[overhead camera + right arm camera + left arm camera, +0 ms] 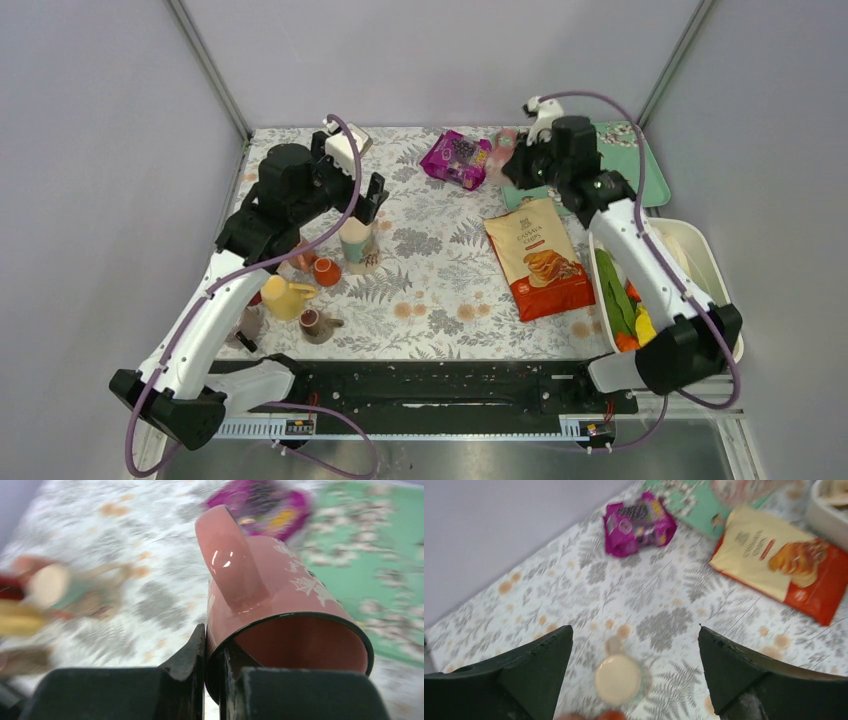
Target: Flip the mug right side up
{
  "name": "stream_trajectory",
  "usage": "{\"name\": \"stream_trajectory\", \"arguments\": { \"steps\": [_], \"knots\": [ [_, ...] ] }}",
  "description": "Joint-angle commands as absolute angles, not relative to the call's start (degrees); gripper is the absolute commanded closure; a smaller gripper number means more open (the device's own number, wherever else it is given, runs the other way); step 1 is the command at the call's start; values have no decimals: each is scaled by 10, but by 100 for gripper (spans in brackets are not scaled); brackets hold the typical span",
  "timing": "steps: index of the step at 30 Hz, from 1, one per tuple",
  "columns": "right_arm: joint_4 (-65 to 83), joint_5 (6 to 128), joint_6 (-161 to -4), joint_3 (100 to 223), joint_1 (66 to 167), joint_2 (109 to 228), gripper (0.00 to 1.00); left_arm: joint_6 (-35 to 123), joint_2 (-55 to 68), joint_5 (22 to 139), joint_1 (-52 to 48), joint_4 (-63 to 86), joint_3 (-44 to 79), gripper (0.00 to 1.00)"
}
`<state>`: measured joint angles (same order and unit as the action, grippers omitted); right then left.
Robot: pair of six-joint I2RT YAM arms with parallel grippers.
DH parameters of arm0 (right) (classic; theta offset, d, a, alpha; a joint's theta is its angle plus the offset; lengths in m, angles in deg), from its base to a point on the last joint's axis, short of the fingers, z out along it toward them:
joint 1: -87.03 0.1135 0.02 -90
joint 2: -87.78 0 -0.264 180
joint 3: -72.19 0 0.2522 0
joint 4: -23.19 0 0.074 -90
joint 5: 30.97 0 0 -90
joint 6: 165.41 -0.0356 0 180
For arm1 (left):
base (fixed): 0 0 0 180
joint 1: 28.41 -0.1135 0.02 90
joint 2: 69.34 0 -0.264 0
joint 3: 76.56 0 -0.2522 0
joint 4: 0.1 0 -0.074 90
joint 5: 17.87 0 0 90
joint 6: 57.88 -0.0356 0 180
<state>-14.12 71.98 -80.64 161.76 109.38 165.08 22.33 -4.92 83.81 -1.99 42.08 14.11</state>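
Pink and glossy, the mug (280, 595) is caught in your right gripper (213, 647), whose two fingers are pinched tight on the black-edged rim, one inside the mouth and one outside, just under the handle. Your right wrist camera shows the mug's mouth turned toward the lens and its handle on top. From above, you find it at the far side of the tabletop (440, 290), between the purple snack bag (457, 158) and the teal tray (640, 160); it is held clear of the fern-print cloth. Your left gripper (635, 630) is spread wide and grasps nothing, hovering over a pale tall cup (618, 680) that stands upright on the cloth. An orange-and-cream snack bag (540, 258) lies flat near the middle of the tabletop, and a white bin (700, 260) sits at the right edge beside your right arm.
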Motion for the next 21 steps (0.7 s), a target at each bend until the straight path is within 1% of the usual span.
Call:
{"name": "stream_trajectory", "arguments": {
  "steps": [1, 6, 7, 9, 10, 12, 13, 16, 21],
  "knots": [
    [-211, 595, -709, 1761, 1030, 1762, 100, 170, -42, 715, -30, 519, 150, 1],
    [-391, 476, -656, 2052, 973, 1972, 100, 153, 22, 676, -39, 587, 125, 1],
    [-446, 468, -658, 2145, 950, 2014, 100, 156, 34, 668, -41, 595, 118, 1],
    [-522, 448, -659, 2295, 915, 2098, 100, 154, 42, 660, -42, 595, 119, 1],
    [-523, 434, -664, 2318, 899, 2118, 100, 153, 43, 658, -42, 591, 123, 1],
    [-491, 443, -683, 2286, 857, 2115, 100, 154, 65, 655, -44, 609, 100, 1],
    [-492, 442, -688, 2289, 836, 2122, 100, 157, 81, 656, -49, 630, 83, 1],
    [-512, 430, -670, 2331, 792, 2164, 100, 155, 102, 673, -68, 646, 87, 1],
    [-505, 494, -672, 2342, 731, 2209, 100, 103, 95, 665, -70, 624, 82, 1]
  ]
}}
